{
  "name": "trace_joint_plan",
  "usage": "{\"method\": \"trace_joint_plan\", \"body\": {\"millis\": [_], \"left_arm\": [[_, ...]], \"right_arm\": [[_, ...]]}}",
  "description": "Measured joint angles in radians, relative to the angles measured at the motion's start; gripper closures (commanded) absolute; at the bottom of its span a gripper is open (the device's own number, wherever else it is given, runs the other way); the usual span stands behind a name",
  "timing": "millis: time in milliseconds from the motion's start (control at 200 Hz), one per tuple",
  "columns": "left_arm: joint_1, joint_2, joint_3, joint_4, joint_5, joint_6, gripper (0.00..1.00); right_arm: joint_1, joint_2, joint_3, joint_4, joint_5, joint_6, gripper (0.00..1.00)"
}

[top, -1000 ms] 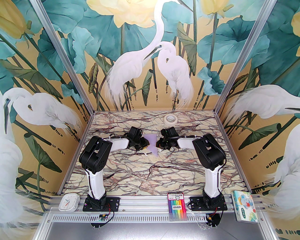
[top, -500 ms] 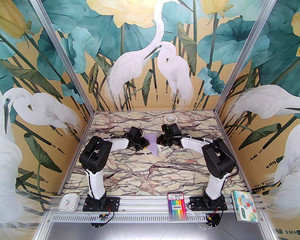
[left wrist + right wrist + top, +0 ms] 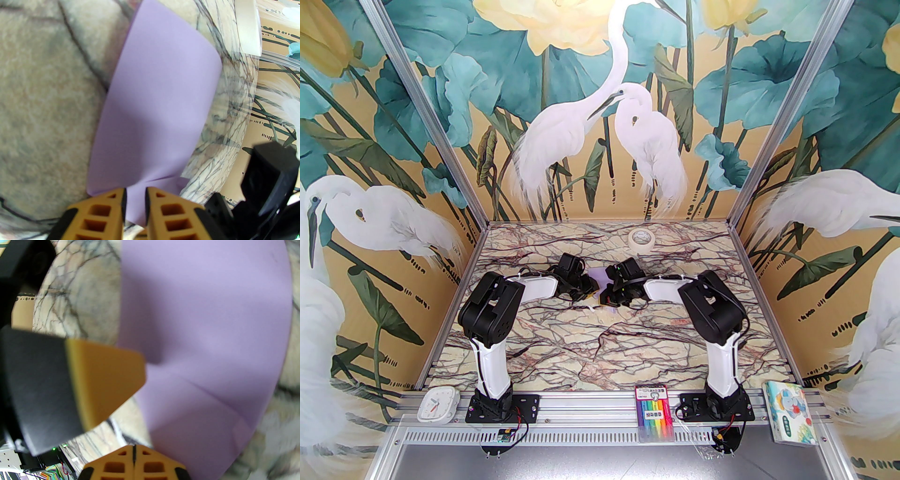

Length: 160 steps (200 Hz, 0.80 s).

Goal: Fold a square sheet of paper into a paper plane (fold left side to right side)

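Where the two arms meet at the middle of the table (image 3: 562, 347), the lavender paper (image 3: 154, 93) lies on the marble, partly folded — a crease crosses it close to the grippers. The left gripper (image 3: 134, 195) has its tips at one edge of the paper, with a narrow gap between them and lavender showing through; whether they pinch it I cannot tell. The right gripper (image 3: 134, 451) is pressed together on nothing, its tip just at the same edge of the paper. A tape roll (image 3: 641, 239) sits near the back wall — well apart from the paper.
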State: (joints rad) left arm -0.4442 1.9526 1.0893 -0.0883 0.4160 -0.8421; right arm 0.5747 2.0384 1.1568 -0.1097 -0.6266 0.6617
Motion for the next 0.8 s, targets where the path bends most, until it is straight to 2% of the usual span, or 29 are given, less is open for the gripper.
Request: {"method": "trace_joint_plan", "body": {"millis": [275, 800], "left_arm": [[0.000, 0.006, -0.001, -0.003, -0.011, -0.011, 0.90], [0.000, 0.012, 0.012, -0.021, -0.018, -0.014, 0.91]], "right_arm": [[-0.019, 0.002, -0.023, 0.009, -0.023, -0.002, 1.00], [-0.072, -0.148, -0.307, 0.152, -0.121, 0.007, 1.00]]}}
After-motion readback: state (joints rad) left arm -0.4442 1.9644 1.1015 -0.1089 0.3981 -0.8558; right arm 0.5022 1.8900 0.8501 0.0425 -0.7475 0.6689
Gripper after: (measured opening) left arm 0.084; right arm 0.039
